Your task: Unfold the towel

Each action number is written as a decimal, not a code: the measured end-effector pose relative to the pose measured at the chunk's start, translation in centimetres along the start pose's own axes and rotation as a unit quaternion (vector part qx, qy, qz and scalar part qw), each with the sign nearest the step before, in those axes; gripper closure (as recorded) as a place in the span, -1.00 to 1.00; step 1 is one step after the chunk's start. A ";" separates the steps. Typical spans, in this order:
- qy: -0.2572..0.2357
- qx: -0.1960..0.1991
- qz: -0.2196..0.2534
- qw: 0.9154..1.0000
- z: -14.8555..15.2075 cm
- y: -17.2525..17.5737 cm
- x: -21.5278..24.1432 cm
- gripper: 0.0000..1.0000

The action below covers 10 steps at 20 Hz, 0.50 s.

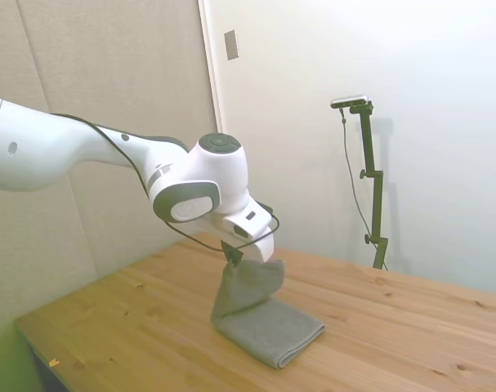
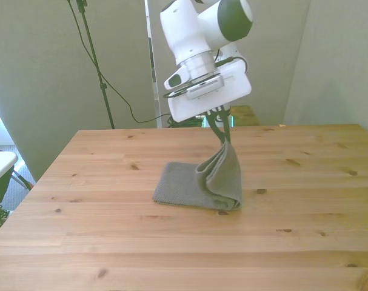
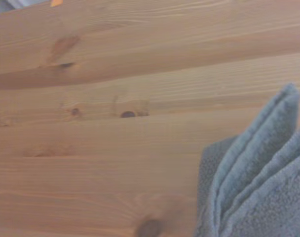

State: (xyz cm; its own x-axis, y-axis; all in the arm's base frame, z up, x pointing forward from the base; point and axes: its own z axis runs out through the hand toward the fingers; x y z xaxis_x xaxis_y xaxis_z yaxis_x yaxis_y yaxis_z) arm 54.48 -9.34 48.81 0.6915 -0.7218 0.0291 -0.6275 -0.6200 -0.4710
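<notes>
Pincer pinching the top corner of the towel — dark fingers pressed together on a bunched peak of cloth, seen just under the white head in the front view, centre of frame. In the side view the pincer sits left of centre, angled down from the arm that comes in from the left edge. Towel part lifted: the upper layer is pulled up into a tent, folded ridge hanging below the fingers, the rest lying flat on the worktop. In the front view the flat part spreads toward the left of the frame, the raised fold stands on the right end of it. Side view — flat part runs toward lower right, thick layered edge facing the camera. Wrist view shows the towel at lower right of frame, several grey terry layers stacked edge-on, blurry, over the wood planks with dark knots. Worktop is light pine. Plain pale walls behind.
</notes>
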 end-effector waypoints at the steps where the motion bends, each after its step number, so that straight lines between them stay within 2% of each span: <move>1: 0.003 -0.004 -0.009 1.000 0.2 -1.1 -0.8 -1.00; 5: 0.002 -0.034 -0.060 0.998 2.2 -4.8 -4.1 -1.00; 10: -0.033 -0.059 -0.109 0.992 5.9 -5.6 -5.8 -1.00</move>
State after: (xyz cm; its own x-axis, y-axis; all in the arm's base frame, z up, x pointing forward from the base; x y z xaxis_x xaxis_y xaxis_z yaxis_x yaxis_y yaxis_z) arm 56.05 0.14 46.08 0.8347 -0.5476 0.0582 -0.4958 -0.7932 -0.3536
